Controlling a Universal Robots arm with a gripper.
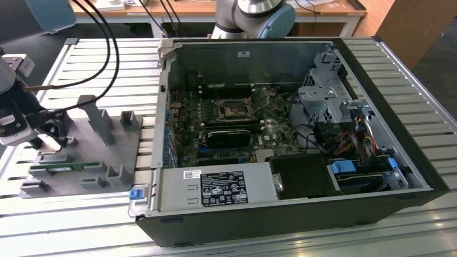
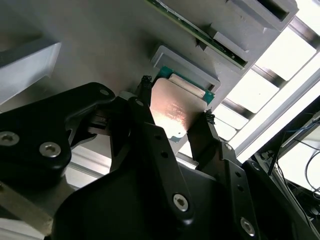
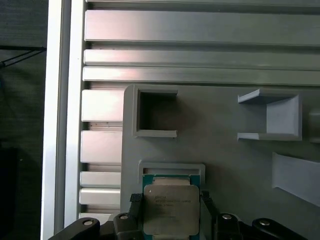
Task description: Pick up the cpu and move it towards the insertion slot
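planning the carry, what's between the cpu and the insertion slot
In the exterior view: the grey tray's upright posts, a strip of slatted table, then the computer case's side wall before the insertion slot. The gripper holds the cpu.

On the worktop [image 1: 107, 59], the holder plate [image 1: 143, 134] lies at the exterior view's left, the computer case [image 1: 286, 219] beside it on the right, with the insertion slot [image 1: 232, 111] inside the case. The cpu [image 3: 171, 209] sits on the plate against a bracket [image 3: 171, 167], the tool [image 2: 176, 102] clasping its opposite edges

Lab, slatted metal bench [image 1: 64, 225], opened computer [image 1: 286, 225]
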